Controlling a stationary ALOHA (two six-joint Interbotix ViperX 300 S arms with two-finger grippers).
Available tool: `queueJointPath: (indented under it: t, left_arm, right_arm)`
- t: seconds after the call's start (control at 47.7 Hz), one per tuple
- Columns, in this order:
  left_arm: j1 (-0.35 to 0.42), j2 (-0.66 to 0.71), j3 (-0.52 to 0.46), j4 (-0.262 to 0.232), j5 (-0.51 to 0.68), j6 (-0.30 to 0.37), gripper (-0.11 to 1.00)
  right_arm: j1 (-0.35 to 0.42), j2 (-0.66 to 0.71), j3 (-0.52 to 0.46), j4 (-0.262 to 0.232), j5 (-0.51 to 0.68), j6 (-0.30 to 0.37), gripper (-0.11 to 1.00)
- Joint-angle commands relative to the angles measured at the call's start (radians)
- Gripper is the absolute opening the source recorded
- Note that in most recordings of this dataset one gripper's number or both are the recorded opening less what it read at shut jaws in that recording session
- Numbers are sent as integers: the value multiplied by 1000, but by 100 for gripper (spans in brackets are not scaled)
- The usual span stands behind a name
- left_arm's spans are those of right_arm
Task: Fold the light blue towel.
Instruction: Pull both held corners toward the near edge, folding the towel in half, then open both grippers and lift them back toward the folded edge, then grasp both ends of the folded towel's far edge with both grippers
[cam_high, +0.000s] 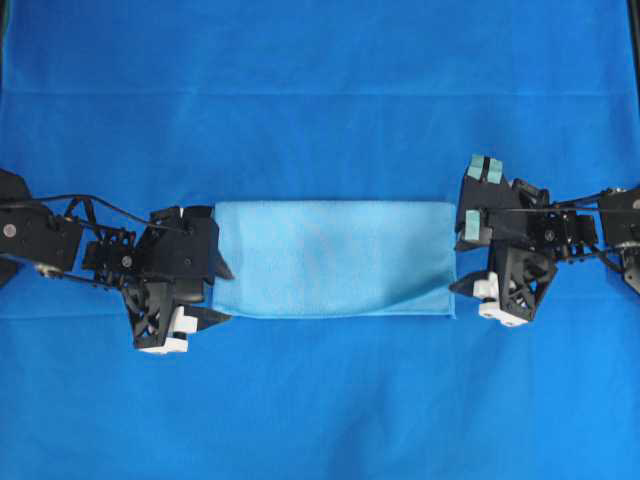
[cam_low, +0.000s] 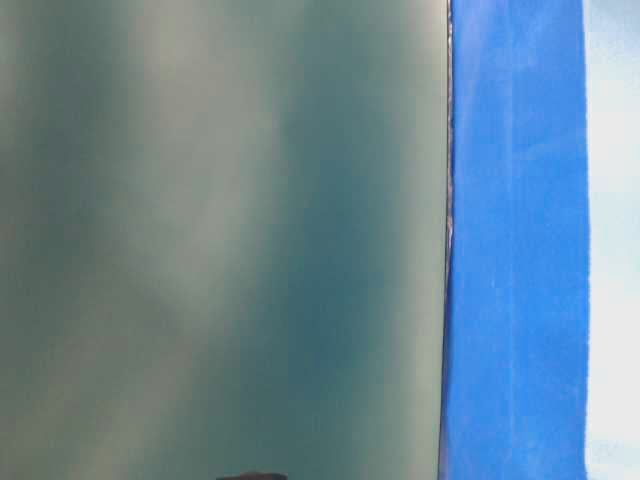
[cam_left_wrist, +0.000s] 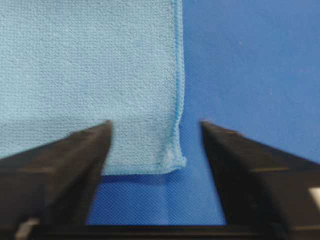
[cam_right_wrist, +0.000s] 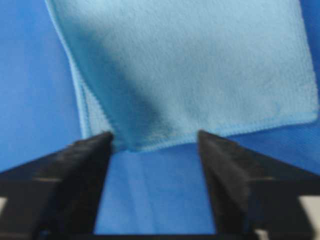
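you are looking at a table covered by a royal-blue sheet (cam_high: 320, 400), which is lying smooth apart from faint crease lines running across it, one above the arms and one below. the towel (cam_high: 335, 258) is lying flat in the middle of that sheet as a wide folded band, its hemmed edges stacked in layers at both short ends. your left gripper (cam_left_wrist: 156, 131) is sitting at the towel's left end with its jaws standing apart, a corner of the towel lying between them but not pinched. your right gripper (cam_right_wrist: 154, 139) is sitting at the right end, jaws likewise apart, the folded corner lying just at the fingertips and free of them. from overhead both arms are reaching in level from the two sides, the towel between them. the table-level view is giving you almost nothing of the room: a blurred grey-green surface is filling most of it, with a strip of the blue sheet hanging at the right and a pale band beyond.
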Motion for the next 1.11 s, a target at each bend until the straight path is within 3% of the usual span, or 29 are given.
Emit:
queueJointPath:
  t: [0.0, 0.042, 0.168, 0.335, 0.503, 0.712, 1.089]
  left_arm:
    - [-5, -34, -21, -2, -3, 11, 77]
    - [2, -46, -23, -2, -2, 15, 81]
    - [38, -83, -20, -2, 9, 46, 72]
    - [127, -97, -18, -2, 12, 95, 72]
    - [225, -94, -25, -2, 14, 155, 72]
    - [296, -63, -17, -2, 14, 198, 72]
    - [353, 60, -8, -2, -49, 202, 71]
  right_arm:
    - [3, -41, -20, -2, 3, -5, 61]
    - [3, -55, -20, -6, 3, -6, 61]
    - [2, -91, -20, -31, 3, -15, 62]
    - [-31, -126, -14, -89, 5, -15, 62]
    - [-114, -129, -15, -146, 3, -17, 62]
    - [-215, -74, -21, -192, -3, -18, 62]
    - [-285, 89, -15, -199, -100, -18, 61]
